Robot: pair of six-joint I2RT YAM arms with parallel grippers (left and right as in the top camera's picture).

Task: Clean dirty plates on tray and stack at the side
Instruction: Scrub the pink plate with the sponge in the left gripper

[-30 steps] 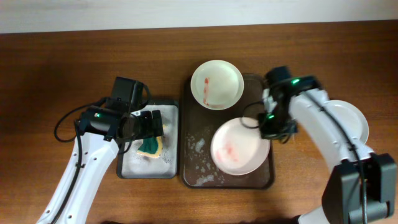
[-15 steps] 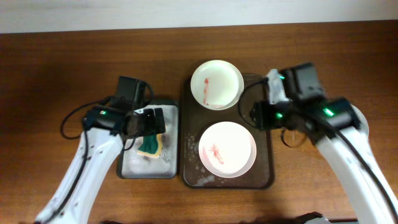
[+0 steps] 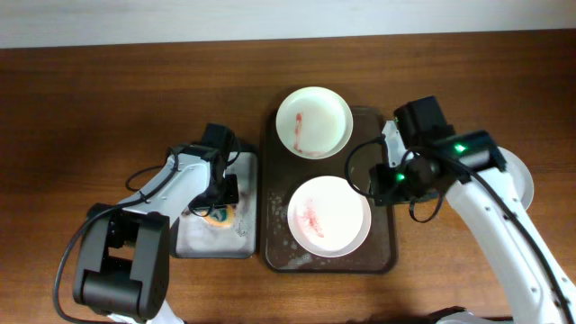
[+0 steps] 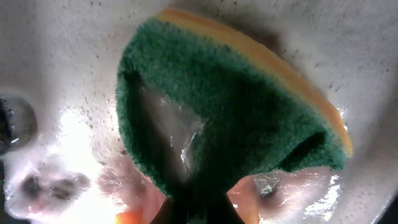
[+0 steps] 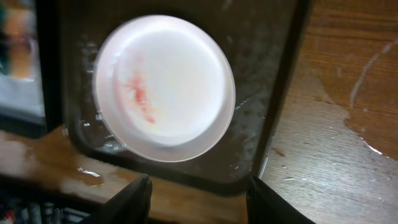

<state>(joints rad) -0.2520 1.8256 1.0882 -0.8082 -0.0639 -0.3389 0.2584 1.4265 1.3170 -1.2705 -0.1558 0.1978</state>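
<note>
The left pincer (image 3: 222,191) is down over the small sponge tray (image 3: 193,241), right on top of the sponge (image 4: 236,118), which lies green face up in soapy water. From its own camera I cannot tell whether the fingers have closed on it. The near plate (image 3: 328,214), red-smeared, lies flat in the brown tray (image 3: 277,180), off to that pincer's right across the two rims. The right pincer (image 5: 202,198) hangs apart and empty just beside that plate's right edge, so I'd say it is the nearer one to steady it. A far plate (image 3: 313,121), also smeared, overlaps the tray's back rim; a third plate (image 3: 520,175) sits on the table (image 3: 108,90), partly under the right arm
</note>
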